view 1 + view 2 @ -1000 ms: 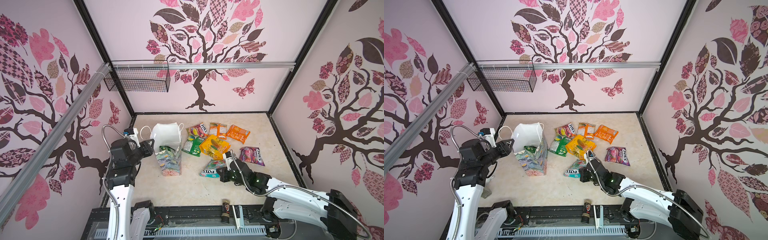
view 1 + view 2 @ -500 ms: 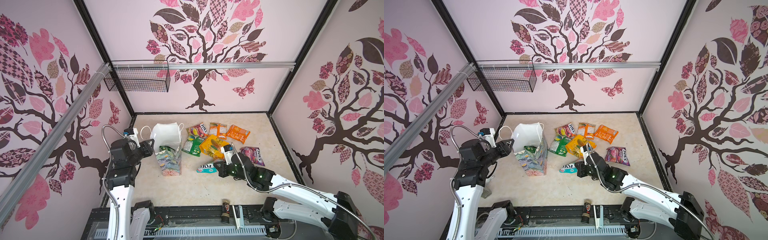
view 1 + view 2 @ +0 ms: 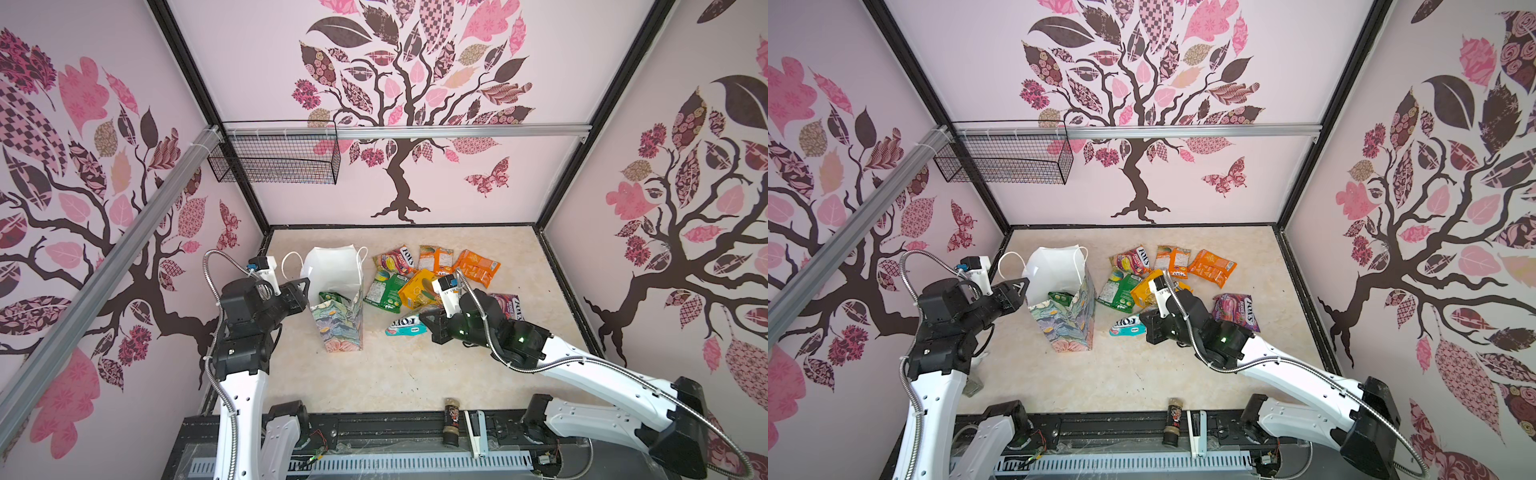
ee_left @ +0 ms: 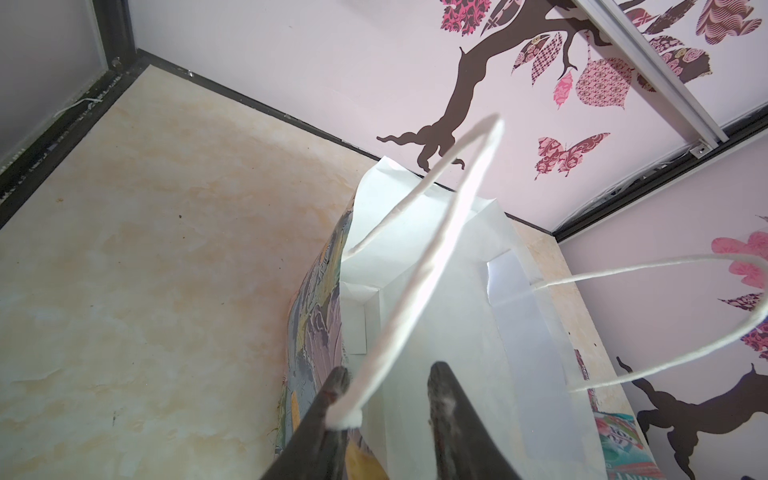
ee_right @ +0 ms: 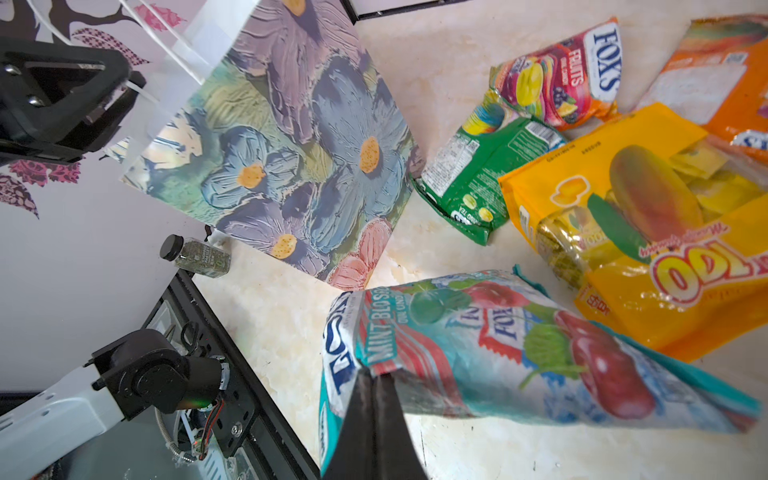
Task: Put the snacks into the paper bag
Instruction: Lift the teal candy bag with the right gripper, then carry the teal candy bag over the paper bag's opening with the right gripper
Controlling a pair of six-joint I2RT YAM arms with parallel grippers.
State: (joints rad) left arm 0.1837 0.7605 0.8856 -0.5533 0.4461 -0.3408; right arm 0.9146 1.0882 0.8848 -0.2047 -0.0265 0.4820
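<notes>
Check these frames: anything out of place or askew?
Non-snacks about: a capped jar stands upright near the bag; a dark jar and white stapler-like tool lie on the front rail. The bag handle rests against a left gripper finger. The right gripper pinches the mint packet cleanly. Nothing spilled.

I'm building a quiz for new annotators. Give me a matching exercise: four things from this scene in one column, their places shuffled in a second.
1. teal FOX'S mint plastic packet
2. yellow mango plastic packet
3. small dark jar
4. black wire mesh basket

A. hanging from the wall rail
B. at the front edge of the table
C. clamped in the right gripper
D. flat on the table beside the green packet

Pairs: 1-C, 2-D, 3-B, 4-A
</notes>
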